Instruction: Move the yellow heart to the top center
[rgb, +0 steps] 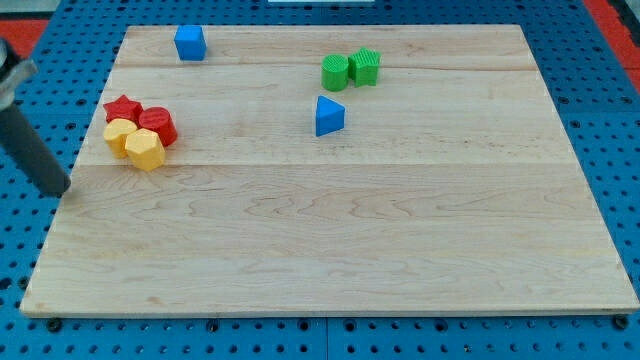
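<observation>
Surface: a pale wooden board (330, 250) fills most of the view and lies on a blue pegboard (610, 90).
Rod: a dark rod enters from the view's left edge and slants down; my tip (62, 190) sits at the board's left edge, just off the wood, to the lower left of the red and yellow cluster and apart from it.
Claw: the arm carries none, only the rod, so there is no spread or pinch to tell.
Blue cube (190, 43): alone near the top left of the board.
Blue triangle (329, 116): near the centre, just below the green pair.
Green pair: a green cylinder (335, 72) and a ridged green block (365, 66) touch side by side at top centre.
Red pair: a red star (122, 108) and a red cylinder (158, 125) at the left.
Yellow pair: the yellow heart (119, 134) touches a yellow hexagon (145, 150) to its right; both are pressed against the red blocks, left of the board, well away from top centre.
</observation>
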